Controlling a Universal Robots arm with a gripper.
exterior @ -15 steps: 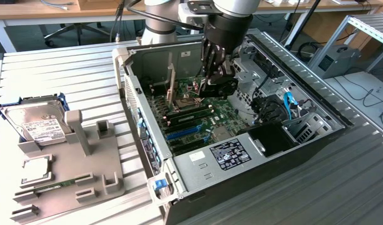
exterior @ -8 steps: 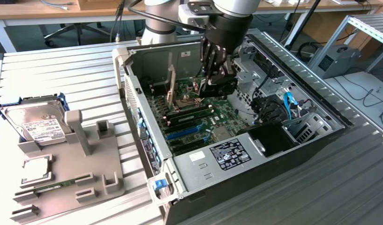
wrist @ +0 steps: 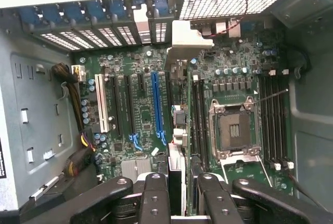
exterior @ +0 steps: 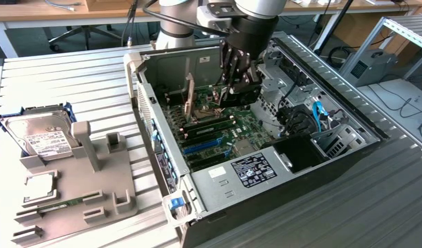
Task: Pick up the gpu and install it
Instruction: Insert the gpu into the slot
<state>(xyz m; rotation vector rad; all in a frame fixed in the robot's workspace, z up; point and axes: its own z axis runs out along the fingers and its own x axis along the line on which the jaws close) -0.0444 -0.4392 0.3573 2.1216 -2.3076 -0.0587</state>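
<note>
The open computer case (exterior: pixel 197 206) lies on its side on the slatted metal table (exterior: pixel 73 82), motherboard (exterior: pixel 218 129) facing up. The gripper (exterior: pixel 237 89) is lowered inside the case, above the board. Its fingers (wrist: pixel 156 198) pinch the gpu (wrist: pixel 176 130) by its upper edge; the card hangs on edge, seen edge-on in the wrist view, with its silver bracket toward the case's rear slot wall (wrist: pixel 104 21). The card stands just beside the long blue expansion slot (wrist: pixel 155 104), between that slot and the bare CPU socket (wrist: pixel 233 129).

Toward the exterior view's left, a grey parts holder (exterior: pixel 73 191) contains 1 hard drive (exterior: pixel 38 135) and 1 green memory stick (exterior: pixel 56 206).
</note>
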